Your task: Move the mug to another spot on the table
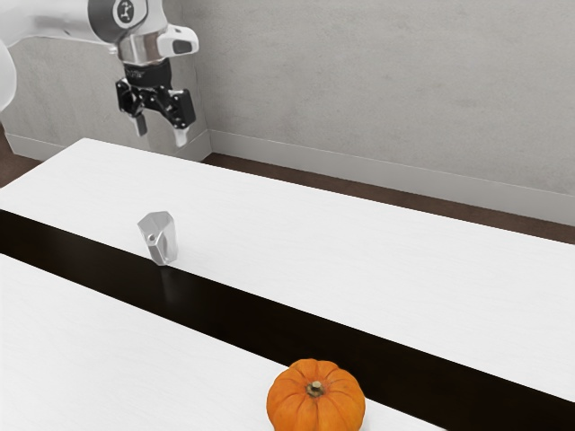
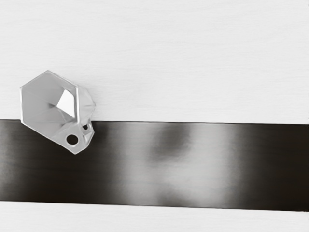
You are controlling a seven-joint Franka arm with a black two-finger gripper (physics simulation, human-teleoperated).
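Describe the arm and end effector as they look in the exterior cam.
Arm: glossy white rounded links, a grey round joint cap with a dark ring mark, then a silver wrist collar with a small white block on its side. End effector: black, blocky body, two fingers ending in pale tips.

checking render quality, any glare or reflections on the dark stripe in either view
Exterior view: the dark stripe is glossy, with a faint reflection just below the mug; the pumpkin is evenly lit. Wrist view: a broad soft pale sheen blurs the stripe's middle, while the mug looks crisp, one inner facet bright.
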